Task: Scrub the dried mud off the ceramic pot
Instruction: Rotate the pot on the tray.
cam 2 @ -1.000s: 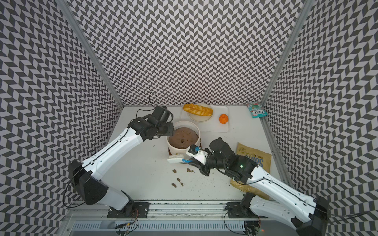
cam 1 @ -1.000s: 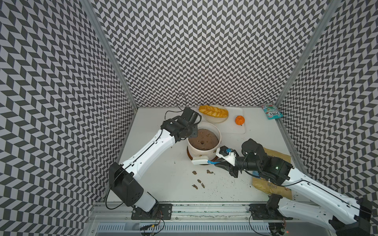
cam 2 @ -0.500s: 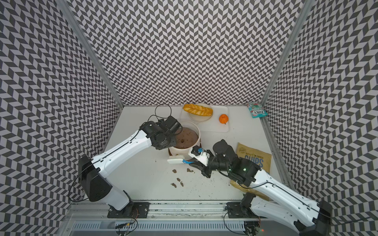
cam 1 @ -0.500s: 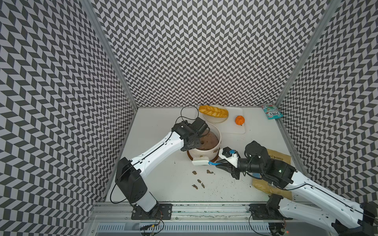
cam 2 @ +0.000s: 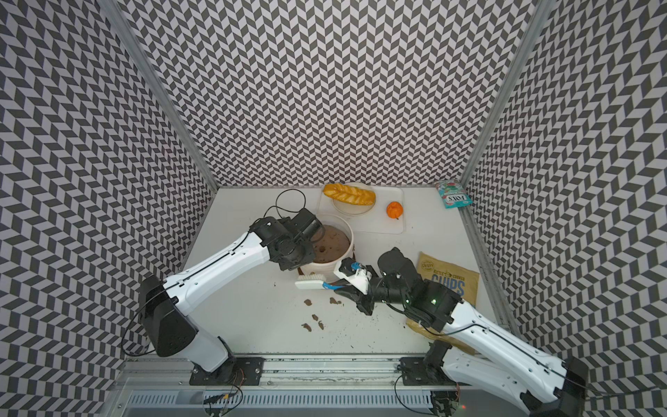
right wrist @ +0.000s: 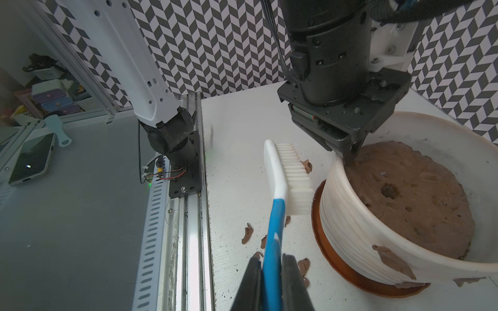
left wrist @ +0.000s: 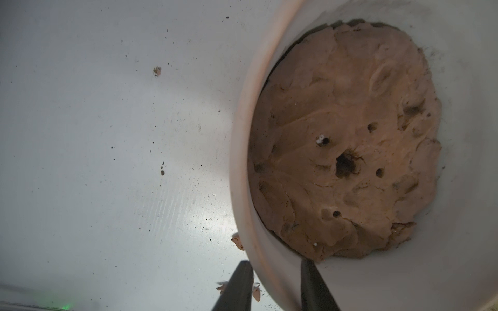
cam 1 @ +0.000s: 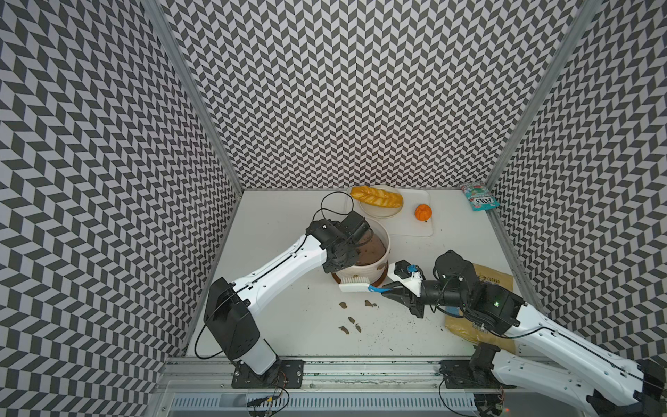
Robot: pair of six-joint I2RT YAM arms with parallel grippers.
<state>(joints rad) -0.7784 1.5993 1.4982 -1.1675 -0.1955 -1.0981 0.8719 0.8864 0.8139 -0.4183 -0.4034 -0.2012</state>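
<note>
Centrally on the counter [cam 1: 288,325]: the ceramic pot [cam 1: 375,268], white and ribbed, upright on a brown saucer [right wrist: 336,265], filled with a brown soil mass [left wrist: 345,134] pierced by a dark hole. Straddled at the rim, on the side toward the left arm, by the left fingers [left wrist: 239,280]: one outside the wall, one inside at the edge of the soil. Narrowly parted, pressed to both faces of the rim, so gripping the pot. Shown likewise in the right wrist view, with a black tip planted on the rim.

Clamped in the right fingers [right wrist: 292,277]: a brush [cam 1: 353,286], taken by its blue handle, closed tight with no gap on either side. White head out ahead of the tips, bristles turned toward the pot, just beside the lower wall and the saucer. Touching or not, cannot tell.

Dried mud [right wrist: 390,258] in two places. On the pot: flat brown smears stuck to the ribbed wall below the rim, on the side facing the right arm. On the counter: several loose flakes [cam 1: 343,305] scattered just in front of the pot, near the brush handle, amid fine black specks.

Toward the back wall: a bread loaf [cam 1: 377,196] on a shallow plate [cam 1: 379,216], an orange fruit [cam 1: 423,212] on a white board [cam 1: 411,225], a teal packet [cam 1: 480,196] in the corner. Partly under the right arm, a chips bag [cam 1: 491,285].
</note>
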